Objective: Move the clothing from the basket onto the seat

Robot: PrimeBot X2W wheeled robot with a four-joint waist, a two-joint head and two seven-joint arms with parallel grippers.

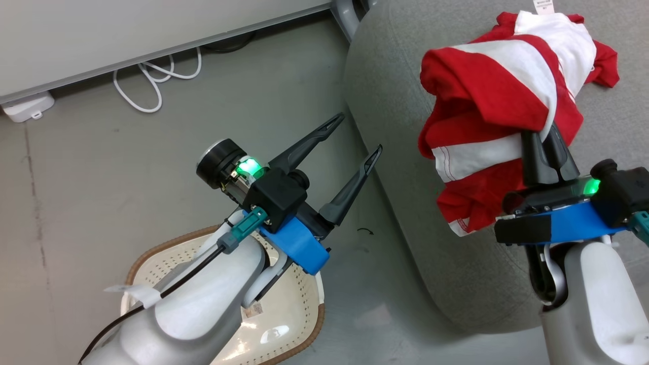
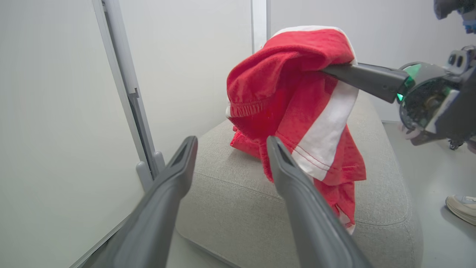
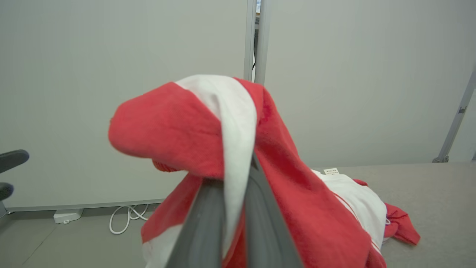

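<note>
My right gripper [image 1: 545, 139] is shut on a red and white striped piece of clothing [image 1: 481, 96], which hangs bunched over its fingers above the grey seat [image 1: 395, 101]. The rest of the same garment [image 1: 578, 45] lies on the seat behind it. In the right wrist view the cloth [image 3: 167, 137] drapes over both fingers [image 3: 208, 223]. My left gripper [image 1: 359, 133] stands open over the floor, left of the seat, holding nothing. The cream basket [image 1: 284, 314] with its brown rim sits on the floor beneath my left forearm, partly hidden by it.
A white cable [image 1: 152, 81] and a small white box [image 1: 28, 106] lie on the floor by the pale wall panel [image 1: 127, 30]. A person's shoe [image 2: 463, 208] stands on the floor beside the seat in the left wrist view.
</note>
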